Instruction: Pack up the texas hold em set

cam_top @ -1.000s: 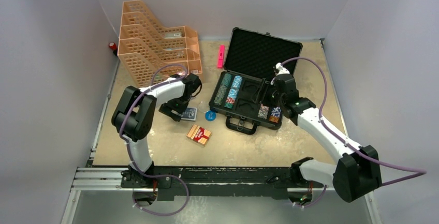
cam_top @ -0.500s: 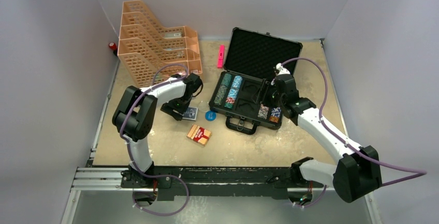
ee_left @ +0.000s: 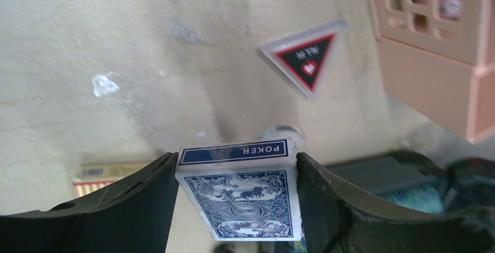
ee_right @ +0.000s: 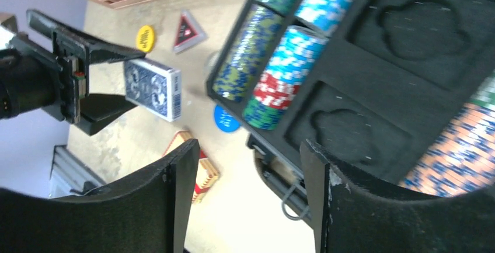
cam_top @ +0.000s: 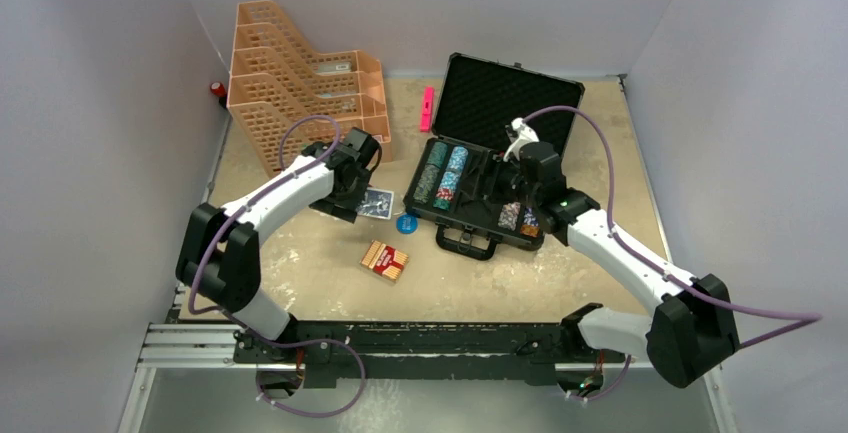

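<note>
Gripping the blue deck across its two long edges, the left gripper was clenched on the box. The box tilted a little and seemed to hang clear of the table, at about nine o'clock from the open case in the overhead view. The right gripper hovered over the case's tray with its fingers spread and nothing between them. Chip stacks filled the slots at the tray's nine o'clock end and more sat at its four o'clock corner, while the two card pockets in the middle lay bare. A box of matches with a red label lay flat on the table at about seven o'clock from the case, with a round blue button between it and the case. A triangular button lay on the table close to the orange trays. A boxed deck like this was probably light and stiff, so it should take a firm pinch without crushing. Its printed card looked smooth, though, and could slide or pivot between the pads if held near one end. Holding it mid-length on the long edges, not near one end as here, seemed the sound choice. The foam pocket looked snug, so the box would likely need to go in level and square.
</note>
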You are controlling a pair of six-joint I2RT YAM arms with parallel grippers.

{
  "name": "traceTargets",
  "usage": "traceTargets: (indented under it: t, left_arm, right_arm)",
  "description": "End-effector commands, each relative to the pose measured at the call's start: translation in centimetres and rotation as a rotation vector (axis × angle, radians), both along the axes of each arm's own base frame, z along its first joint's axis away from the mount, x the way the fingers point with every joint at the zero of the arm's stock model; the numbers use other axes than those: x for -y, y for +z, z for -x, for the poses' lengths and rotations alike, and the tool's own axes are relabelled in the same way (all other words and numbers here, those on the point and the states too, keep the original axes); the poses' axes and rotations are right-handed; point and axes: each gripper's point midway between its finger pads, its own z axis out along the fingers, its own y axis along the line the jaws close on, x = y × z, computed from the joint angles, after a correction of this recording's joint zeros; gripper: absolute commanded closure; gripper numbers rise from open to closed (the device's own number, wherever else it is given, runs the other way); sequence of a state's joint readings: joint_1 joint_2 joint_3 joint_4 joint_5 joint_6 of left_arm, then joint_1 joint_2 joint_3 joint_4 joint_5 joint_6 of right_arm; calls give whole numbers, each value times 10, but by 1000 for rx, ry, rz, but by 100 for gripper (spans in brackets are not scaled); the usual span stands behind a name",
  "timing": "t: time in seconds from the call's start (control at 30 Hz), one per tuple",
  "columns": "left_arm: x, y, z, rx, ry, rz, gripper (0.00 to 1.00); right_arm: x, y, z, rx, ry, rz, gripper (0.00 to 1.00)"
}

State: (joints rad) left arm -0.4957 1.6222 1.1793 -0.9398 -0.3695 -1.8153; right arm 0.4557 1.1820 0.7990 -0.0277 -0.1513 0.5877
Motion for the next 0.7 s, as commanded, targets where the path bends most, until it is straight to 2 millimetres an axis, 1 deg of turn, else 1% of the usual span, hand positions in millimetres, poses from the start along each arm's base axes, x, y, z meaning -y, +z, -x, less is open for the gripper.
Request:
traceTargets:
  t: [0.0, 0.13, 0.2, 0.27, 0.3, 0.33, 0.37, 0.4, 0.47, 0.57, 0.67]
  left_arm:
    - [17, 28, -9, 93, -5, 131, 51]
    - [25, 44, -14, 138, -25, 191, 55]
    - [35, 54, -17, 164, -45, 249, 58]
    - [49, 65, -18, 185, -72, 326, 60]
    - [55, 71, -19, 199, -82, 366, 61]
    - [63, 77, -21, 214, -92, 407, 61]
    - [69, 83, -23, 227, -103, 443, 62]
    - [72, 89, -26, 246, -110, 457, 62]
    - [75, 93, -28, 245, -128, 462, 62]
    - [87, 90, -25, 206, -161, 511, 63]
    - [94, 83, -19, 173, -178, 544, 63]
  right_arm:
    - [-50, 57, -4, 161, 105, -157, 31]
    - [-86, 72, 8, 211, 194, -224, 26]
    - [-101, 75, 11, 230, 239, -232, 24]
    - [-111, 72, 10, 241, 272, -240, 24]
    - [-113, 70, 8, 243, 274, -239, 23]
    - [-116, 73, 9, 245, 287, -253, 22]
    - [-118, 79, 7, 265, 289, -276, 21]
    - [-120, 88, 4, 298, 290, -289, 20]
    - [-123, 94, -2, 314, 284, -289, 19]
    - [-124, 80, -14, 252, 236, -259, 19]
    - [-126, 69, -17, 203, 229, -295, 21]
